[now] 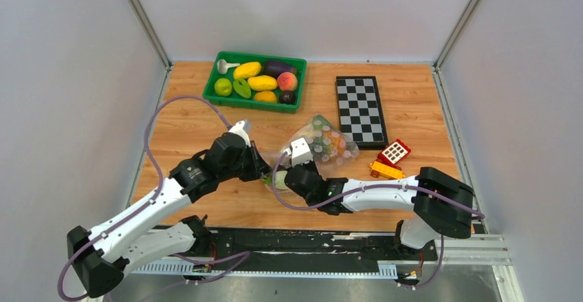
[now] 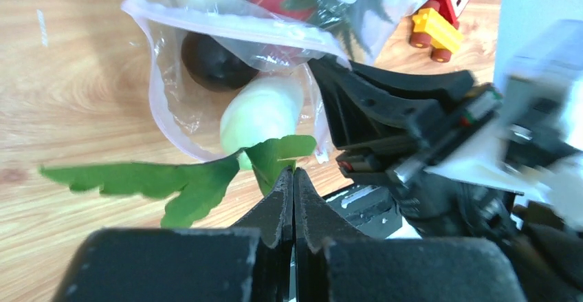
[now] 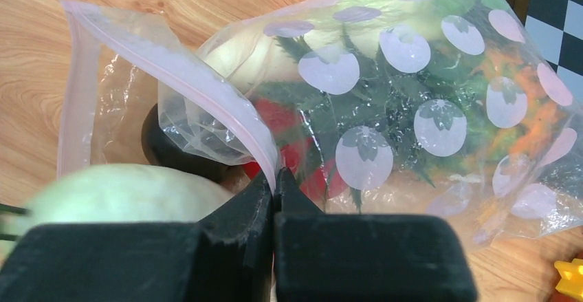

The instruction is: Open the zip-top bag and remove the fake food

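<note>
I'm seeing the radish blurring off the right wrist view's bottom edge, dark round piece hiding behind zip-top bag plastic.

A light wooden tabletop is enclosed by plain pale grey panels at the back, left and right. Slanting metal corner posts are seen at the upper corners. A black base plate is laid along the lower edge. Soft, even light is cast.

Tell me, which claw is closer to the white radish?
Left. The left gripper grips the radish by its green leaves; the right gripper pinches the bag by its pink-striped rim, beside the radish.
</note>
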`<state>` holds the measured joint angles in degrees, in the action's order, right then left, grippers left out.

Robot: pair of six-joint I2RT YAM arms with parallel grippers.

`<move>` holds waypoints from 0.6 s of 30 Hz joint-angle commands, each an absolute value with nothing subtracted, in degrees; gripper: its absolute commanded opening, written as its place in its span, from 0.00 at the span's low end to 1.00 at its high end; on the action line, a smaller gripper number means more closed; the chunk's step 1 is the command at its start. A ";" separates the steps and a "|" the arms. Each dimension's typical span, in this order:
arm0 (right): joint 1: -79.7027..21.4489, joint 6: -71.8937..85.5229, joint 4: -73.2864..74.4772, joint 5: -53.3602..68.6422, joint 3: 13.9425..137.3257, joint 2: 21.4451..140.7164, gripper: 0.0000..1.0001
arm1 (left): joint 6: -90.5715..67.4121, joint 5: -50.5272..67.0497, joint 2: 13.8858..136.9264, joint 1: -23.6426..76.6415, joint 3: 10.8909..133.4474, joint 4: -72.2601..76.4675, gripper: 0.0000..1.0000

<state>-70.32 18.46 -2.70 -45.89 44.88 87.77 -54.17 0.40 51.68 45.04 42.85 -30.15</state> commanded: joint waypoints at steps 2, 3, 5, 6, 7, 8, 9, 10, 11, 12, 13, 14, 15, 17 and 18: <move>-70.07 20.62 -2.06 -48.59 44.29 87.86 0.00 | -45.65 -4.65 49.22 45.35 52.75 -41.57 0.00; -70.01 20.79 -1.84 -48.78 44.30 87.96 0.00 | -44.49 -5.33 49.60 45.31 54.70 -43.26 0.00; -70.03 21.30 -1.44 -48.97 44.21 88.14 0.00 | -42.33 -7.30 50.58 45.28 59.32 -46.34 0.00; -69.99 21.56 -1.19 -49.02 44.17 88.22 0.00 | -41.13 -8.59 51.06 45.19 61.56 -47.78 0.00; -70.04 21.82 -0.97 -49.10 44.10 88.31 0.00 | -39.86 -10.90 51.64 45.11 64.02 -49.25 0.00; -69.98 22.08 -0.59 -49.06 44.08 88.33 0.00 | -38.08 -13.21 52.43 45.01 67.15 -51.53 0.00; -70.00 22.28 -0.43 -49.09 44.10 88.25 0.00 | -36.75 -15.88 53.20 44.66 69.84 -52.56 0.00; -69.98 22.51 -0.34 -49.07 44.03 88.22 0.00 | -35.23 -18.13 54.14 44.13 72.35 -54.02 0.00; -69.97 22.58 -0.27 -48.98 44.03 88.10 0.00 | -33.45 -20.11 55.05 43.34 74.74 -55.19 0.00; -70.00 22.66 -0.26 -48.90 43.96 88.00 0.00 | -31.95 -21.36 56.21 42.11 77.28 -55.69 0.00; -70.02 22.77 -0.22 -48.76 43.94 87.94 0.00 | -30.10 -22.10 57.39 40.61 79.59 -55.83 0.00; -70.05 22.82 -0.24 -48.61 43.94 87.90 0.00 | -28.47 -22.53 58.57 38.97 81.77 -55.58 0.00; -70.04 22.80 -0.23 -48.41 43.97 87.85 0.00 | -26.88 -22.80 59.73 37.28 83.98 -54.86 0.00; -70.05 22.77 -0.25 -48.15 44.11 87.80 0.00 | -23.50 -23.38 62.28 34.50 88.40 -52.93 0.00; -70.05 22.76 -0.20 -47.99 44.12 87.80 0.00 | -21.92 -24.36 63.80 33.45 90.47 -51.67 0.00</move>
